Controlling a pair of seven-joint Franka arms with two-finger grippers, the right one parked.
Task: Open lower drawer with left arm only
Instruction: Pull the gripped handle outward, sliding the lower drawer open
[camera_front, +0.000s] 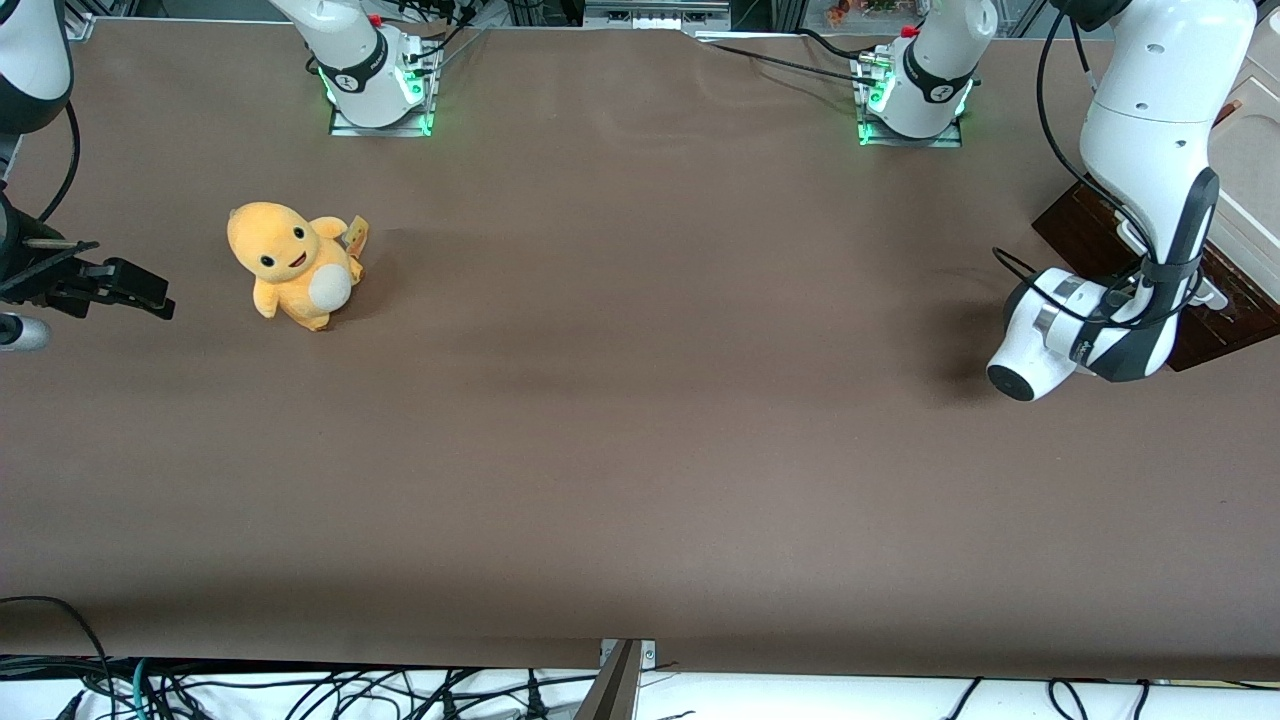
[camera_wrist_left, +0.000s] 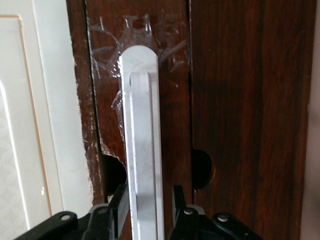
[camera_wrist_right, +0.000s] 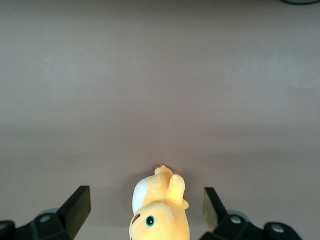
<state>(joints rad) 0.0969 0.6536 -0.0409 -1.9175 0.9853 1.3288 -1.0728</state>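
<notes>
**Gripper at the drawer handle**

The left arm (camera_front: 1150, 150) reaches to the lower drawer (camera_wrist_left: 170, 75) at the working arm's end of the table (camera_front: 640, 450) — its gripper (camera_wrist_left: 147, 205) straddles the bar handle (camera_wrist_left: 142, 140), one finger either side. A plush toy (camera_front: 292, 265) sits well apart — toward the parked arm's end.

Yellow plush toy (camera_front: 293, 264) sits upright on brown table cover (camera_front: 640, 420), toward the parked arm's end. Loose black cables (camera_front: 300, 692) run along the table edge nearest the front camera.
</notes>
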